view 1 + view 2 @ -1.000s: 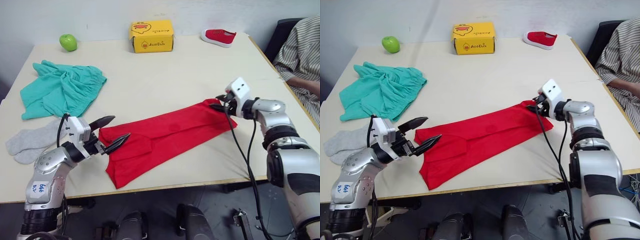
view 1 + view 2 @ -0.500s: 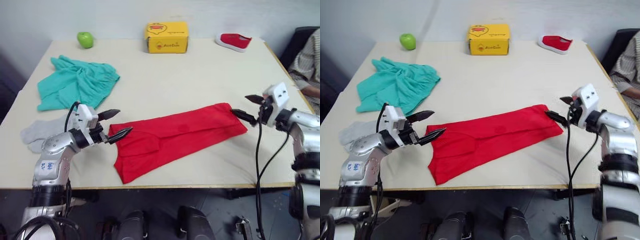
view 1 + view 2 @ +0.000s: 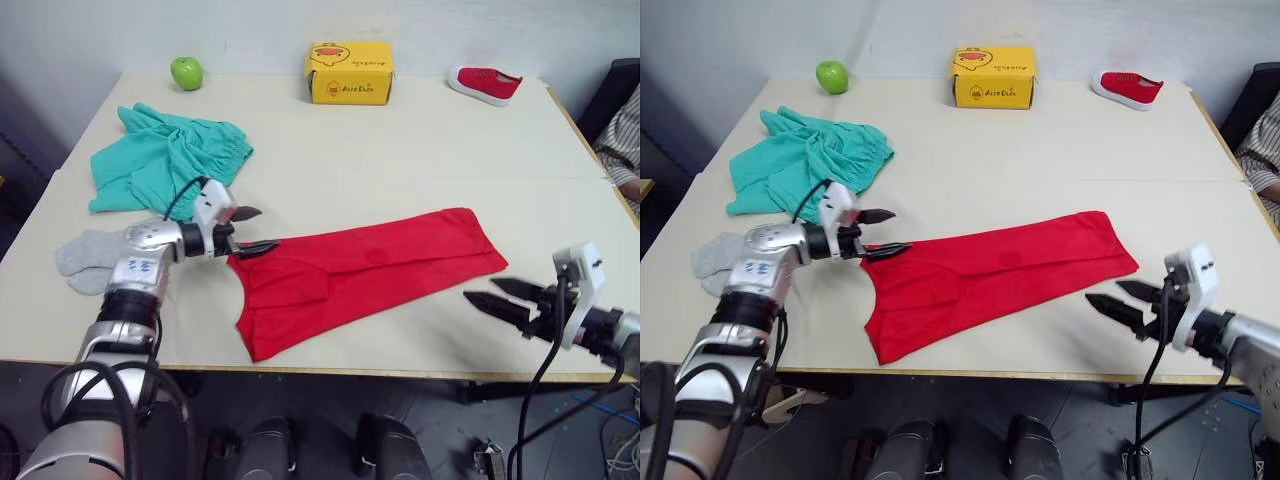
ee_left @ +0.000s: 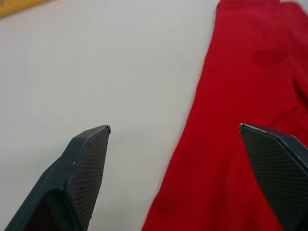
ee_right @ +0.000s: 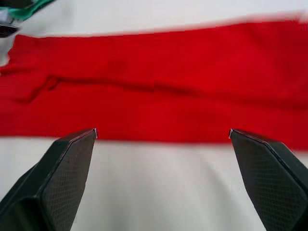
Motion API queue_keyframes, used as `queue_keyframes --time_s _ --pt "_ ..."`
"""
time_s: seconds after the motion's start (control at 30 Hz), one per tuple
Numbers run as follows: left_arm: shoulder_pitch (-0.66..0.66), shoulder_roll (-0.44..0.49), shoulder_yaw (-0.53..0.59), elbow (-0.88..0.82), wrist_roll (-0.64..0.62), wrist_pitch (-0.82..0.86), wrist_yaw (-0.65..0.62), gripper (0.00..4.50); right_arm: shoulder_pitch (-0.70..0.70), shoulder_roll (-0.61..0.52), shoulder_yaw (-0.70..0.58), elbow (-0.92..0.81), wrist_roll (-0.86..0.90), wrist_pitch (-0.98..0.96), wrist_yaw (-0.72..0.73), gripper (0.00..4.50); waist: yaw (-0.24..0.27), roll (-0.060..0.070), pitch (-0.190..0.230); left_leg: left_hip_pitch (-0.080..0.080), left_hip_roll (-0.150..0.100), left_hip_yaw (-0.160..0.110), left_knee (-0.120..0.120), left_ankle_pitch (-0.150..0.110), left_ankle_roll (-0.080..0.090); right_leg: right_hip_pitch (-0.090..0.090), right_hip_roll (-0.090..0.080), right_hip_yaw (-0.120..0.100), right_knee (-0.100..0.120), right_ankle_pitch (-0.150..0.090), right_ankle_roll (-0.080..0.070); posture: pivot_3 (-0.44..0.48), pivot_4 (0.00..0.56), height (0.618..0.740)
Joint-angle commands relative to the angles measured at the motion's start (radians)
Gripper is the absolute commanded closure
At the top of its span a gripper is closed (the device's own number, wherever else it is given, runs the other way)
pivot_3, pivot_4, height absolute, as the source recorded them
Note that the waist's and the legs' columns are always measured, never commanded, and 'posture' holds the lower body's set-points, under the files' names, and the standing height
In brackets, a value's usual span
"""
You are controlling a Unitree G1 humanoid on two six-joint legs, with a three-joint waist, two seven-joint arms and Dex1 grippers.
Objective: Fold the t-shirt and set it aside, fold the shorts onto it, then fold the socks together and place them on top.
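The right gripper (image 3: 510, 300) has let go of the t-shirt (image 3: 365, 270) and is hanging open near the table's (image 3: 400, 150) front edge. The left gripper (image 3: 250, 230) is reaching in, fingers spread, at the shirt's left end. The shirt is lying in a long red band, likely awaiting its crosswise fold.

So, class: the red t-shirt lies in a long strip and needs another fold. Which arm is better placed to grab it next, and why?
Probably the left. The left gripper is open right at the t-shirt's far left corner, while the right gripper hangs open near the table edge, apart from the cloth.
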Motion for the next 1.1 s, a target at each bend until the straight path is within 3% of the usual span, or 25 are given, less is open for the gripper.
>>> queue_keyframes --time_s 0.03,0.2,0.3,0.4,0.47,0.6,0.8,0.9,1.1 --pt "-0.094 -0.033 -0.042 0.166 0.082 -0.048 -0.008 0.00 0.008 0.049 -0.019 -0.070 0.128 0.131 -0.093 0.03 -0.001 -0.001 0.000 0.000 0.000 0.000 0.001 0.000 0.000 0.000 0.000 0.000 0.000 0.000 0.000 0.000 0.150 0.740" --pt "-0.162 -0.069 -0.065 0.315 0.159 -0.090 0.043 0.00 -0.035 0.113 0.114 -0.064 0.065 0.098 -0.209 0.03 -0.006 -0.002 0.000 -0.001 0.001 0.002 0.001 -0.001 0.001 -0.002 0.000 0.002 0.001 0.000 0.000 0.000 0.150 0.740" --pt "-0.172 -0.079 -0.074 0.347 0.177 -0.065 0.007 0.00 -0.095 0.150 0.222 -0.017 -0.038 0.012 -0.268 0.03 -0.007 -0.002 0.000 -0.001 0.001 0.003 0.001 -0.001 0.001 -0.003 0.000 0.003 0.002 0.000 0.000 0.000 0.150 0.740" --pt "-0.165 -0.077 -0.083 0.354 0.189 -0.047 -0.028 0.55 -0.134 0.151 0.327 0.034 -0.124 -0.035 -0.289 0.00 -0.012 -0.003 -0.001 0.000 0.001 0.004 0.003 -0.002 0.001 -0.003 0.000 0.004 0.003 0.000 0.000 0.000 0.150 0.740" --pt "-0.159 -0.079 -0.081 0.349 0.191 -0.042 -0.038 1.19 -0.159 0.159 0.375 0.055 -0.158 -0.050 -0.302 0.00 -0.016 -0.006 -0.003 0.000 0.001 0.004 0.003 -0.002 0.001 -0.003 0.000 0.004 0.003 0.000 0.000 0.000 0.150 0.740" --pt "-0.138 -0.079 -0.074 0.321 0.184 -0.034 -0.064 2.42 -0.208 0.188 0.461 0.106 -0.229 -0.085 -0.330 0.97 -0.027 -0.016 -0.009 0.000 0.001 0.004 0.004 -0.002 0.002 -0.002 0.000 0.004 0.004 0.000 0.000 0.000 0.150 0.740" --pt "-0.055 -0.063 -0.051 0.193 0.159 -0.019 -0.093 4.41 -0.246 0.197 0.506 0.181 -0.326 -0.151 -0.351 3.19 -0.034 -0.022 -0.012 0.002 0.003 0.005 0.004 -0.003 0.001 -0.002 0.001 0.006 0.005 0.000 0.000 0.000 0.150 0.740" --pt "0.011 -0.053 -0.037 0.091 0.141 0.007 -0.092 4.50 -0.260 0.192 0.501 0.196 -0.340 -0.170 -0.340 4.33 -0.035 -0.022 -0.013 0.003 0.003 0.006 0.004 -0.003 0.001 -0.002 0.001 0.007 0.005 0.000 0.000 0.000 0.150 0.740" --pt "0.248 -0.037 0.010 -0.301 0.069 0.163 -0.032 4.50 -0.349 0.151 0.503 0.337 -0.398 -0.269 -0.296 4.42 -0.042 -0.021 -0.013 0.004 0.003 0.008 0.005 -0.004 0.002 -0.002 0.000 0.010 0.006 0.000 0.000 0.000 0.150 0.740"
